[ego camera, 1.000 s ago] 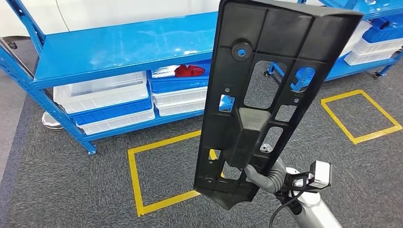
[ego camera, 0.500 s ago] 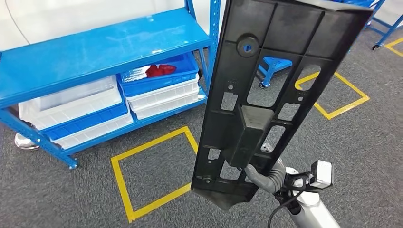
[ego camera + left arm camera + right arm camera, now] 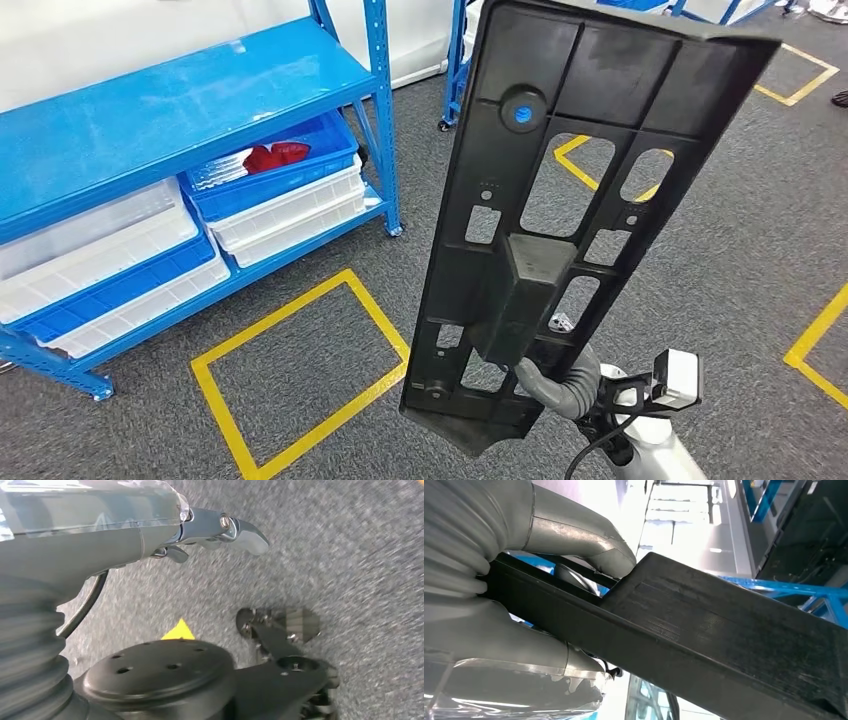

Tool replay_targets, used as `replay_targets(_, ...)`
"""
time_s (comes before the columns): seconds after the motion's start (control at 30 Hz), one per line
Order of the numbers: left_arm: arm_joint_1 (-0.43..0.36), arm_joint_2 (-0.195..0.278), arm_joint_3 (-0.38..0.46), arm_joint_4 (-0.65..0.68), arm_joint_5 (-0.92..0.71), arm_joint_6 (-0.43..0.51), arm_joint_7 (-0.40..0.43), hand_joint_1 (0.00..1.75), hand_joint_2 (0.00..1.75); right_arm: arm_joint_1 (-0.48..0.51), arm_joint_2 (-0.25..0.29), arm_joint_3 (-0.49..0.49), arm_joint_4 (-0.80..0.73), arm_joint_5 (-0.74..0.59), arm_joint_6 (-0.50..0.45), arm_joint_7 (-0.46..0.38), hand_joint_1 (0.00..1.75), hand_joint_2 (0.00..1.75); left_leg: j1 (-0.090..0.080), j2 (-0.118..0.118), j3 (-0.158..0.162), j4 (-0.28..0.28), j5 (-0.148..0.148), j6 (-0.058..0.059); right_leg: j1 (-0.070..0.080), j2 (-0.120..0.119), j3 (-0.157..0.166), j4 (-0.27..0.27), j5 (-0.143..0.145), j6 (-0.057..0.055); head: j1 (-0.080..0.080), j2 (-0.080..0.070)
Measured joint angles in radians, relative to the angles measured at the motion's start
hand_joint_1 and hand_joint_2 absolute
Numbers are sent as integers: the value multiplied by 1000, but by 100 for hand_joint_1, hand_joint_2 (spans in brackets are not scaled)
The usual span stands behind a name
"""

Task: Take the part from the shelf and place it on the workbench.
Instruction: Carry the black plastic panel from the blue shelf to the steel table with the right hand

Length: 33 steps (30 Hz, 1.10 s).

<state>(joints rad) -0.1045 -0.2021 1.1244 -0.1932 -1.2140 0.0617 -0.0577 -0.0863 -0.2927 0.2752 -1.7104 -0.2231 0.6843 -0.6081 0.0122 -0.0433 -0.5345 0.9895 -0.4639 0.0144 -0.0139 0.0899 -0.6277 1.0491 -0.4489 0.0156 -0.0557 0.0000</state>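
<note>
The part (image 3: 600,75) is a long black plastic panel with several cut-outs and a boxy block at its middle. It stands nearly upright in front of me, above the grey carpet. My right hand (image 3: 562,385) grips its lower end from behind. In the right wrist view the thumb and fingers (image 3: 484,630) clamp the black part (image 3: 724,625) from both sides. My left hand (image 3: 215,525) hangs over the carpet, fingers extended, holding nothing.
A blue metal shelf (image 3: 150,110) stands at the left, with white and blue bins (image 3: 290,205) underneath, one holding a red item (image 3: 275,155). Yellow tape squares (image 3: 300,370) mark the carpet. Another blue rack's post (image 3: 455,60) rises behind the part.
The whole view has swung to the right, so the shelf now lies further left in the picture. The part stays upright in my right hand's grip.
</note>
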Motion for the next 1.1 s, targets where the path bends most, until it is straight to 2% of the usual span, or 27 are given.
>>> replay_targets(0.07, 0, -1, 0, 0, 0, 0, -1, 0, 175, 1, 3, -1, -2, 0, 0, -1, 175, 175, 1, 28, 2, -8, 5, 5, 0, -55, -47, 102, -57, 8, 0, 0)
replay_targets(0.1, 2, -1, 0, 0, 0, 0, -2, 0, 175, 3, 5, -1, -2, 0, 0, -1, 175, 175, 1, 43, 1, -8, 5, 5, -3, -71, -78, 167, -86, 12, 0, 0)
replay_targets(0.13, 4, -1, 0, 0, 0, 0, -2, 0, 175, 5, 6, -1, -2, 0, 0, -1, 175, 175, 0, 57, 1, -7, 4, 5, -7, -79, -101, 218, -102, 17, 0, 0)
replay_targets(0.17, 5, -1, 0, 0, 0, 0, -2, 0, 175, 8, 7, -1, -2, 0, 0, -1, 175, 175, 0, 71, 0, -6, 3, 4, -11, -84, -109, 238, -101, 21, 0, 0)
replay_targets(0.2, 4, -2, 0, 0, 0, 0, -2, 0, 175, 9, 7, -1, -2, 0, 0, -1, 175, 175, 1, 84, 0, -4, 1, 2, -15, -90, -96, 217, -82, 24, 0, 0)
replay_targets(0.27, 3, -2, 0, 0, 0, 0, -2, 0, 175, 10, 8, -1, -2, 0, 1, -1, 175, 175, 2, 106, 2, 2, -6, -6, -18, -118, -25, 89, -28, 27, 0, 0)
replay_targets(0.3, 2, -2, 0, 0, 1, 0, -1, 0, 175, 10, 8, -1, -2, 0, 2, -2, 175, 175, 1, 115, 3, 5, -10, -12, -16, -136, 7, 28, -9, 22, 0, 0)
replay_targets(0.33, 1, -2, 0, 0, 3, 1, 0, 0, 175, 12, 8, -1, -2, 0, 4, -4, 175, 175, -1, 122, 4, 7, -13, -19, -13, -148, 26, -10, -2, 15, 0, 0)
replay_targets(0.37, 0, -2, 0, 0, 5, 1, 2, 0, 175, 15, 8, -2, -3, 0, 5, -6, 175, 175, -4, 129, 6, 8, -16, -25, -9, -153, 30, -23, -5, 7, 0, 0)
replay_targets(0.43, 0, -2, 0, 0, 7, 1, 7, 0, 175, 24, 8, -2, -5, 3, 7, -10, 175, 175, -3, 144, 11, 6, -18, -38, -6, -133, 27, -23, -2, -10, 0, 0)
replay_targets(0.47, -1, -3, 0, 0, 7, 1, 8, 0, 175, 29, 8, -2, -7, 5, 7, -12, 175, 175, -1, 140, 11, 11, -26, -44, -6, -124, 27, -25, 0, -17, 0, 0)
replay_targets(0.5, -1, -3, 0, 0, 7, 1, 9, 0, 175, 33, 8, -2, -10, 7, 6, -14, 175, 175, 2, 124, 4, 31, -43, -48, -6, -114, 27, -28, 3, -24, 0, 0)
replay_targets(0.53, -1, -3, 0, 0, 8, 1, 10, 0, 175, 35, 8, -2, -12, 8, 6, -15, 175, 175, 4, 103, -12, 70, -70, -51, -8, -105, 27, -31, 5, -31, 0, 0)
replay_targets(0.6, 2, -3, 0, 0, 9, 0, 12, 0, 175, 37, 7, -2, -15, 8, 4, -16, 175, 175, 4, 61, -71, 202, -139, -51, -4, -86, 25, -32, 7, -41, 0, 0)
replay_targets(0.63, 4, -3, 0, 0, 9, 0, 13, 0, 175, 39, 6, -2, -16, 9, 4, -16, 175, 175, 3, 54, -100, 264, -161, -50, 0, -73, 24, -31, 8, -43, 0, 0)
replay_targets(0.67, 6, -3, 0, 0, 9, -1, 14, 0, 175, 40, 6, -2, -16, 9, 3, -16, 175, 175, 1, 51, -117, 297, -164, -47, 3, -60, 23, -30, 8, -45, 0, 0)
replay_targets(0.7, 6, -3, 1, 0, 9, -2, 15, 0, 175, 40, 6, -2, -16, 10, 4, -16, 175, 175, 0, 48, -116, 291, -146, -43, 6, -46, 23, -28, 9, -45, 0, 0)
replay_targets(0.73, 6, -3, 1, 0, 8, -3, 15, 0, 175, 40, 6, -2, -15, 10, 4, -16, 175, 175, -1, 43, -99, 248, -113, -37, 8, -32, 23, -26, 9, -45, 0, 0)
replay_targets(0.8, 6, -2, 1, 0, 6, -4, 15, 0, 175, 37, 6, -2, -15, 10, 6, -16, 175, 175, -2, 4, -40, 113, -45, -22, 12, -7, 22, -23, 9, -43, 0, 0)
replay_targets(0.87, 5, -2, 1, 0, 4, -3, 15, 0, 175, 34, 6, -2, -15, 10, 9, -16, 175, 175, -5, -30, -7, 31, -22, -15, 9, 17, 16, -21, 13, -35, 0, 0)
replay_targets(0.9, 5, -2, 1, 0, 3, -3, 15, 0, 175, 33, 6, -2, -15, 10, 10, -16, 175, 175, -6, -32, -4, 22, -24, -13, 7, 28, 12, -21, 16, -28, 0, 0)
replay_targets(0.93, 4, -3, 1, 0, 2, -3, 15, 0, 175, 33, 6, -3, -15, 10, 12, -16, 175, 175, -7, -23, -1, 16, -21, -11, 4, 39, 9, -24, 20, -21, 0, 0)
replay_targets(0.97, 3, -4, 1, 0, 0, -3, 15, 0, 175, 34, 8, -5, -15, 10, 13, -16, 175, 175, -6, -11, 3, 8, -16, -7, 3, 34, 7, -23, 21, -15, 0, 0)
replay_targets(1.0, 2, -4, 1, 0, -1, -3, 15, 0, 175, 33, 10, -6, -15, 10, 14, -16, 175, 175, -4, 1, 7, 0, -10, -1, 5, 15, 0, -12, 13, -11, 0, 0)
replay_targets(1.03, 0, -5, 1, 0, -1, -3, 16, 0, 175, 31, 11, -8, -15, 10, 15, -16, 175, 175, -2, 15, 10, -9, -5, 3, 6, -14, -15, 18, -7, -6, 0, 0)
replay_targets(1.07, 0, -6, 1, 0, -1, -3, 16, 0, 175, 28, 12, -9, -15, 10, 15, -16, 175, 175, -2, 29, 12, -13, -2, 6, 4, -46, -38, 67, -36, -1, 0, 0)
replay_targets(1.1, 1, -6, 1, 0, -1, -3, 17, 0, 175, 25, 13, -9, -15, 10, 15, -16, 175, 175, -3, 42, 12, -14, -2, 8, 1, -69, -68, 130, -68, 5, 0, 0)
